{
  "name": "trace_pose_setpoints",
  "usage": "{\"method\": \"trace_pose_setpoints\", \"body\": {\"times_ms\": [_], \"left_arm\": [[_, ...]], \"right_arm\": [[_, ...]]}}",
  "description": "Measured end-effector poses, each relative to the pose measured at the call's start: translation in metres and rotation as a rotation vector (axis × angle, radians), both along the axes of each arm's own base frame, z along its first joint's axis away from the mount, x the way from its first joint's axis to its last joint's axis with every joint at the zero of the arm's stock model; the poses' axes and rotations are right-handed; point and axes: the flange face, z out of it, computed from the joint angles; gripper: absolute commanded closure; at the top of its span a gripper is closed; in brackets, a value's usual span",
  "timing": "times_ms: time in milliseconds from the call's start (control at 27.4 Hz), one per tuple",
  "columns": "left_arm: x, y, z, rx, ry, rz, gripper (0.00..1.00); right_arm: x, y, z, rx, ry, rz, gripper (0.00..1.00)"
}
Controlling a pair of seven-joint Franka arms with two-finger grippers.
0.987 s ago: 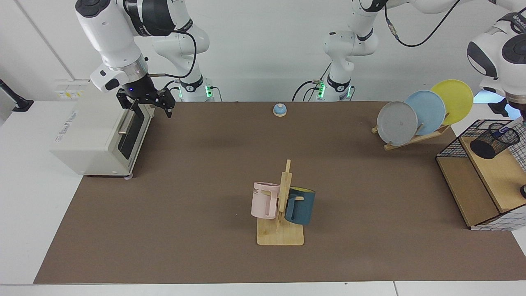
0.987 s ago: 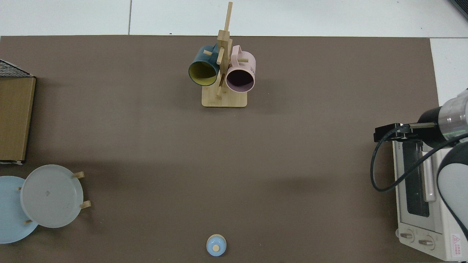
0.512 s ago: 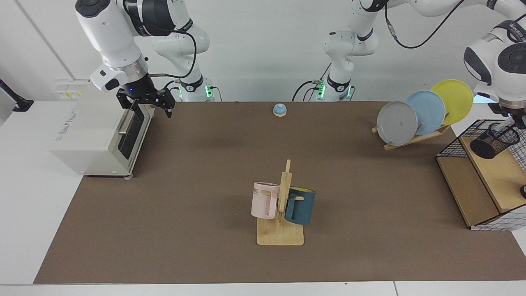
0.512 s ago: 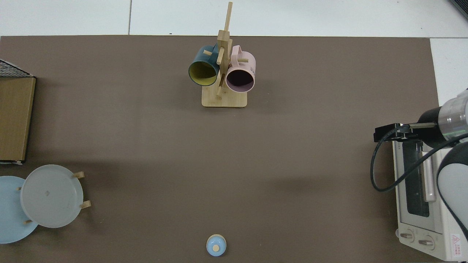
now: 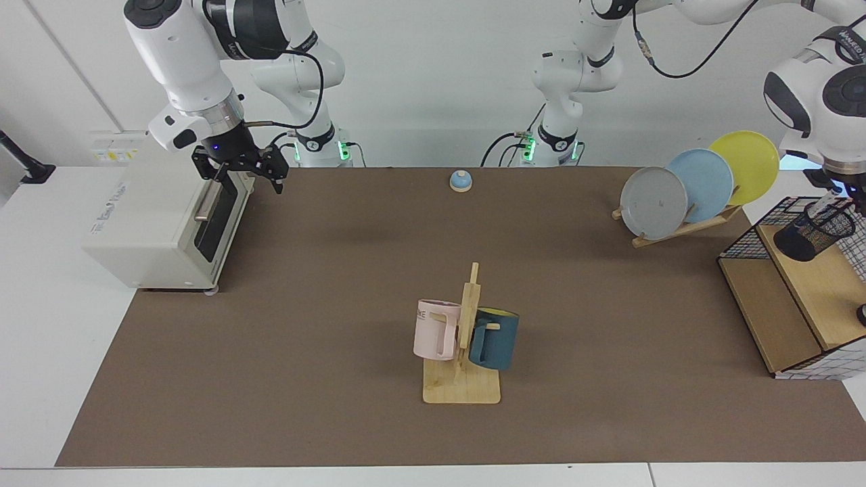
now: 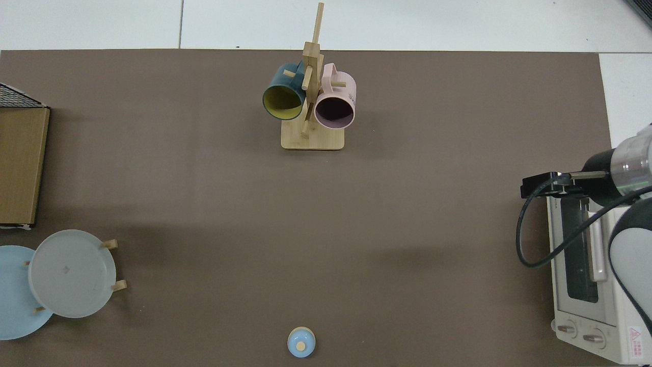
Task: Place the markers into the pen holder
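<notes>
At the far edge of the facing view, the left pincer (image 5: pixel 841 191) hangs directly above the small black wire-mesh pen holder (image 5: pixel 814 230), which sits tilted on the wooden shelf (image 5: pixel 822 287) inside the black wire-grid basket frame (image 5: pixel 747 237). A second ago the slim white marker with its blue cap (image 5: pixel 827 199) was held over the holder's mouth; now it stands steeper, its upper end up at the pincer. I cannot tell whether it is still held or whether the fingers are closed on it, nor whether the drop into the holder is finished. The right pincer (image 5: pixel 245 170) waits open beside the white toaster oven (image 5: pixel 159 223), unchanged, well away across the brown tabletop (image 5: pixel 338 304).
</notes>
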Motion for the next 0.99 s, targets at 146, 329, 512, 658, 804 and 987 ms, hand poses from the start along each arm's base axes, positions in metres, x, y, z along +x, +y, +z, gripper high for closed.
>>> {"method": "trace_pose_setpoints", "body": {"times_ms": [146,329,512,658,804,987], "left_arm": [[0.002,-0.021,-0.006,-0.096,-0.047,0.071,0.00],[0.003,-0.044,-0.019,-0.254,-0.135,0.225,0.00],[0.014,-0.092,-0.028,-0.318,-0.213,0.331,0.00],[0.018,-0.144,-0.039,-0.348,-0.262,0.422,0.00],[0.016,-0.191,-0.047,-0.365,-0.285,0.479,0.00],[0.007,-0.244,-0.052,-0.405,-0.328,0.619,0.00]], "right_arm": [[0.000,0.000,0.000,0.000,0.000,0.000,0.00],[0.000,0.000,0.000,0.000,0.000,0.000,0.00],[0.000,0.000,0.000,0.000,0.000,0.000,0.00],[0.000,0.000,0.000,0.000,0.000,0.000,0.00],[0.000,0.000,0.000,0.000,0.000,0.000,0.00],[0.000,0.000,0.000,0.000,0.000,0.000,0.00]]}}
